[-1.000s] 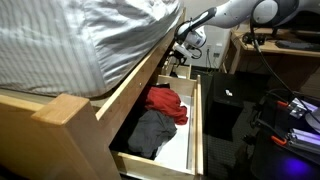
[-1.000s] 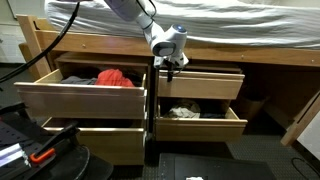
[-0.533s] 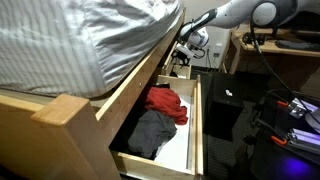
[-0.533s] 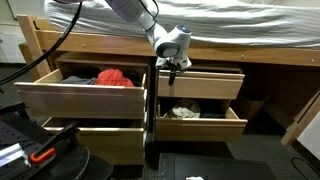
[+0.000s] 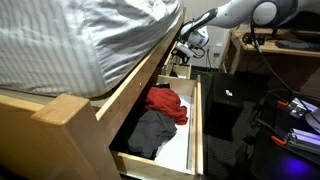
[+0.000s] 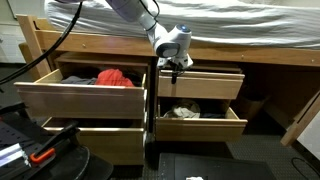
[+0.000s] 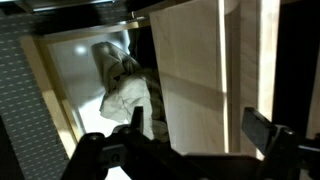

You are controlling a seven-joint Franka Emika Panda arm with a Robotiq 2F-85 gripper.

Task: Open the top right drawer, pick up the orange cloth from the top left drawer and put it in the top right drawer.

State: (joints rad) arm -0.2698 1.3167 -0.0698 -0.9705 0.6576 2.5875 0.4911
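The orange cloth (image 6: 115, 78) lies in the open top left drawer (image 6: 85, 98); it also shows in an exterior view (image 5: 167, 102) next to a dark grey cloth (image 5: 150, 132). The top right drawer (image 6: 205, 86) is pulled out only a little. My gripper (image 6: 174, 67) is at the left end of that drawer's front, at its upper edge, also seen in an exterior view (image 5: 180, 56). In the wrist view my gripper (image 7: 200, 128) is open and empty. Its fingers (image 7: 262, 130) stand either side of the light wooden drawer front (image 7: 185, 70).
The lower right drawer (image 6: 200, 122) is open and holds a white cloth (image 6: 182, 111), also in the wrist view (image 7: 122, 88). The lower left drawer (image 6: 95, 140) is open too. A striped mattress (image 5: 80, 40) overhangs the frame. Black equipment (image 5: 285, 120) stands on the floor nearby.
My gripper has shifted slightly sideways along the top right drawer's front and is still moving. The drawers and cloths have not moved.
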